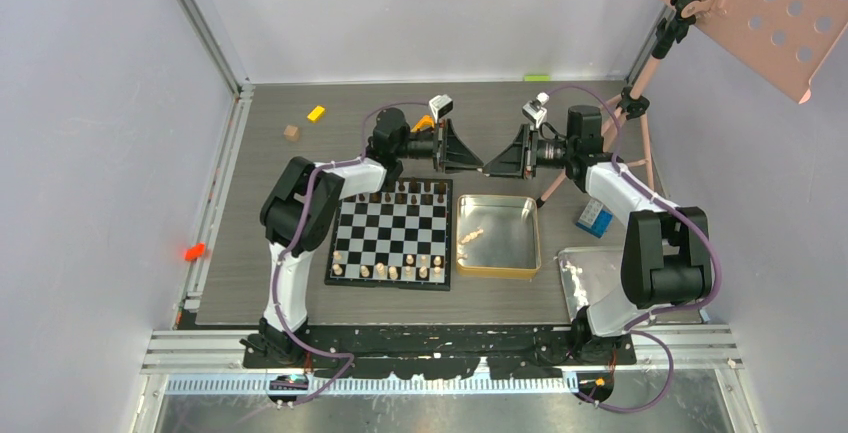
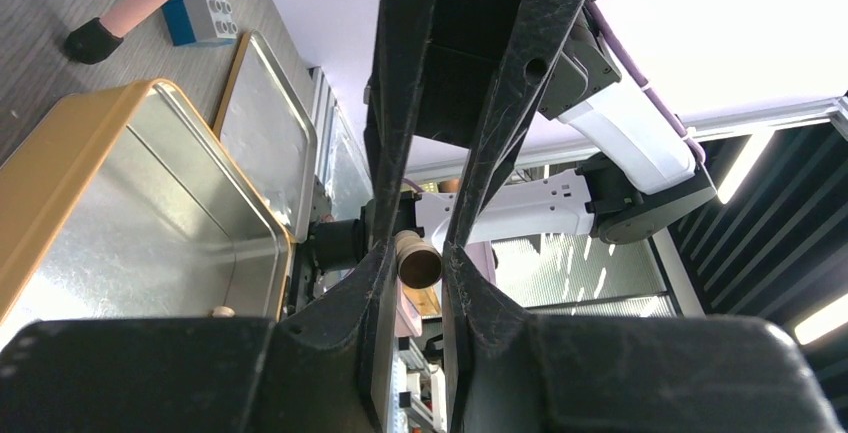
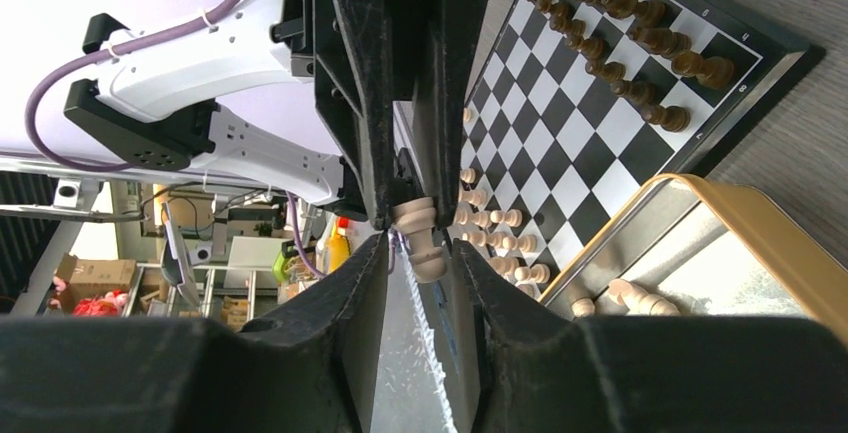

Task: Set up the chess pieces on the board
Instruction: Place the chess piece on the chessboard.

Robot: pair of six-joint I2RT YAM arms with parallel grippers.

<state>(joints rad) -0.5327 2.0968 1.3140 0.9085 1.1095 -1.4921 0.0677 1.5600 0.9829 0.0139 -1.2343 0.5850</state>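
Overhead view, with both wrist views: your left claw (image 1: 476,164) and right claw (image 1: 495,164) meet tip to tip in the air above the middle of the desk (image 1: 250,253), over the far rim of the gold tin (image 1: 499,274). One pale piece (image 3: 420,241) lies crosswise between the two sets of fingertips. Your left claw is clenched on it, one finger on each side of its round base. Your right claw's fingers flank the same piece closely, but you cannot tell whether they press on it. The board (image 1: 392,228) lies flat toward the near edge of the desk, just left of the tin, their sides almost touching. Dark pieces (image 1: 412,194) stand in two rows along the board's far edge and pale pieces (image 1: 390,272) along its near edge, where several squares are bare. A few more pale figures (image 1: 472,237) lie on their sides inside the tin. A silver tray (image 1: 590,273) sits at the near right corner
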